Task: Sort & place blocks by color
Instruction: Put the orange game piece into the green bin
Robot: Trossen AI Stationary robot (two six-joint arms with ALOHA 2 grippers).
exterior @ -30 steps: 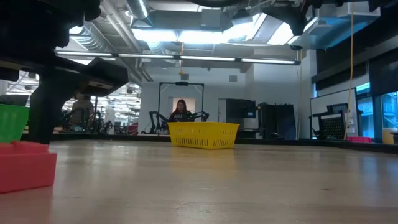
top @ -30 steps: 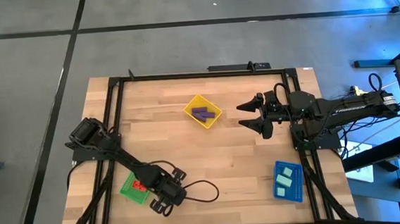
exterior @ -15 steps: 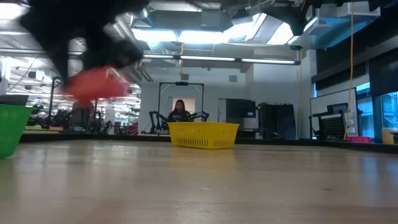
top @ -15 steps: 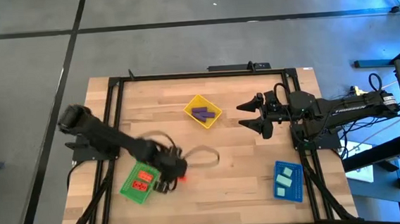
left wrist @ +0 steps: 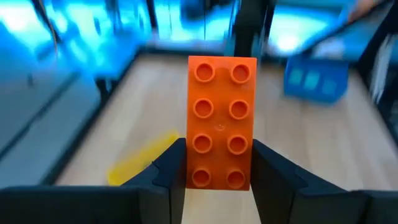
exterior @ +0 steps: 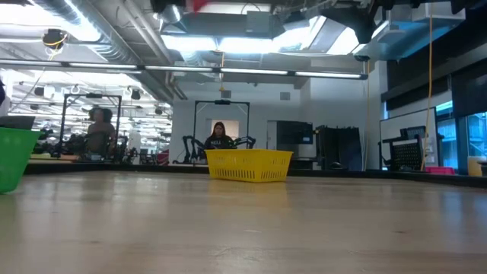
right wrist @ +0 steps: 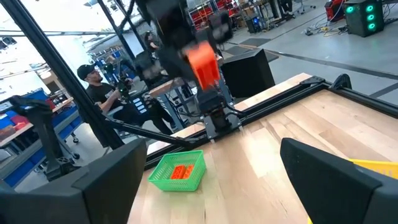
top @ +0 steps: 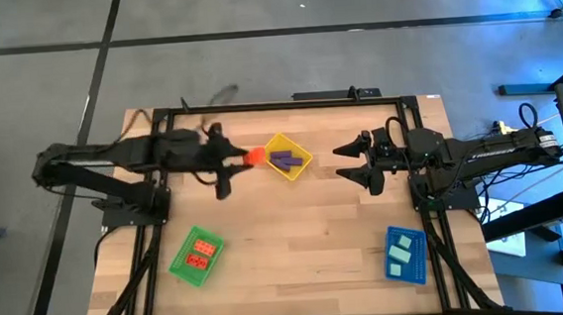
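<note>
My left gripper (top: 245, 161) hangs high over the table's far left part, beside the yellow tray (top: 285, 157), shut on an orange-red studded block (top: 254, 157). Purple blocks (top: 283, 160) lie in the yellow tray. Orange-red blocks (top: 201, 252) lie in the green tray (top: 197, 255), and mint blocks (top: 402, 253) lie in the blue tray (top: 405, 254). My right gripper (top: 347, 163) waits open at the far right, touching nothing. The right wrist view shows the held block (right wrist: 202, 65) in the air above the green tray (right wrist: 178, 169). My left gripper pinches the orange-red block between its two fingers (left wrist: 166, 171), which press on the two long sides near one end (left wrist: 219, 175). The fingers reach about level from the table's left. The block is lifted clear and sticks out past the fingertips, with its studded face (left wrist: 221, 109) toward the wrist camera.
A black frame (top: 278, 105) runs around the wooden table. The yellow tray (exterior: 249, 164) stands at the far middle and the green tray (exterior: 15, 158) at the near left. Bare wood lies in the table's centre. People show in the room behind the table.
My left gripper has lifted the orange-red block off the table beside the green tray. It has swung up and toward the far edge, and now stands next to the yellow tray. The block has gone from resting on the wood to hanging clear in the air.
</note>
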